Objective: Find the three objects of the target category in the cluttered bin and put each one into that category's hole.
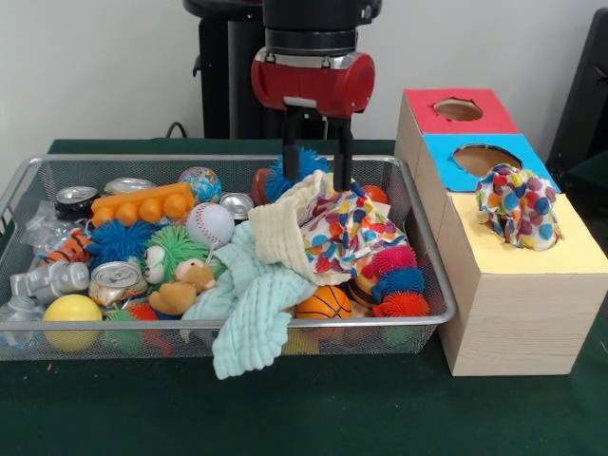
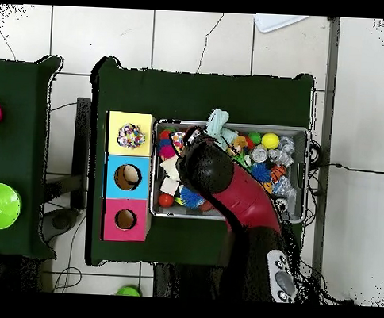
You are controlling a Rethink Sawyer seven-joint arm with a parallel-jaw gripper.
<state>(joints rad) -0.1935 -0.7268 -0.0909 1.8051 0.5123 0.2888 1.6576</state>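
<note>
The wire mesh bin (image 1: pixel 237 160) holds a heap of toys, cans and cloths. A spotted cloth piece (image 1: pixel 347 233) lies at its right side, partly under a cream cloth (image 1: pixel 285 223). My gripper (image 1: pixel 316 182) hangs over the bin's back right, open, with its fingers on either side of the top edge of the cream and spotted cloths. A second spotted cloth piece (image 1: pixel 518 204) sits bunched in the hole of the yellow-topped box (image 1: pixel 570 252) and hides the hole; it also shows in the overhead view (image 2: pixel 130 135). In the overhead view my arm (image 2: pixel 214 173) hides the gripper.
A mint cloth (image 1: pixel 252 304) drapes over the bin's front rim. A baseball (image 1: pixel 210 224), a basketball (image 1: pixel 325 304), spiky balls (image 1: pixel 397 280), cans (image 1: pixel 116 278) and a yellow ball (image 1: pixel 71 310) fill the bin. The blue-topped hole (image 1: pixel 480 157) and the red-topped hole (image 1: pixel 458 108) lie behind the yellow top.
</note>
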